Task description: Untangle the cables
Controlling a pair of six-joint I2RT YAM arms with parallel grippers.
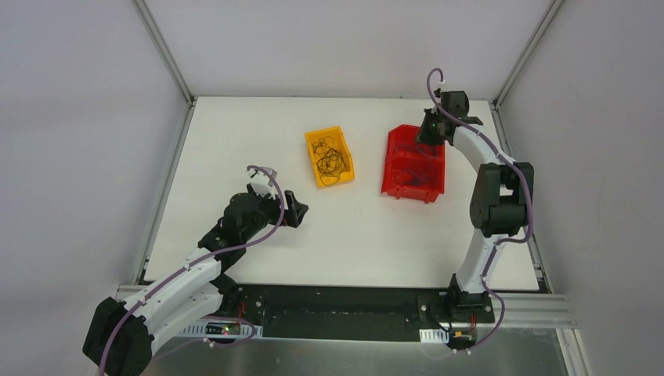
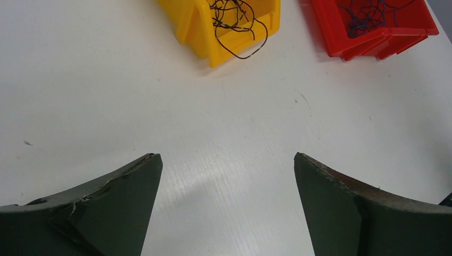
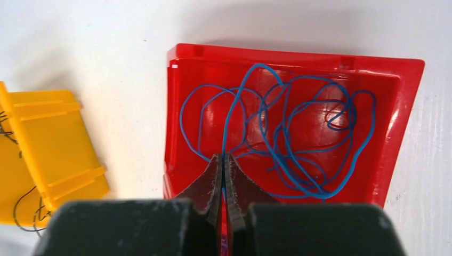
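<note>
Thin blue cables (image 3: 298,133) lie looped in the red bin (image 3: 410,101), which also shows in the top view (image 1: 415,164). My right gripper (image 3: 224,158) is shut on one blue cable strand that runs between its tips, held above the bin's floor. It is over the bin's far end in the top view (image 1: 429,129). Thin black cables (image 1: 330,159) sit tangled in the yellow bin (image 1: 329,157); one loop hangs over its front in the left wrist view (image 2: 250,40). My left gripper (image 2: 226,160) is open and empty over bare table, well short of the yellow bin (image 2: 197,24).
The yellow and red bins stand side by side at the table's far middle. The red bin (image 2: 373,26) shows at the top right of the left wrist view. The white table (image 1: 235,157) is framed by metal rails; grey walls stand on the left and right.
</note>
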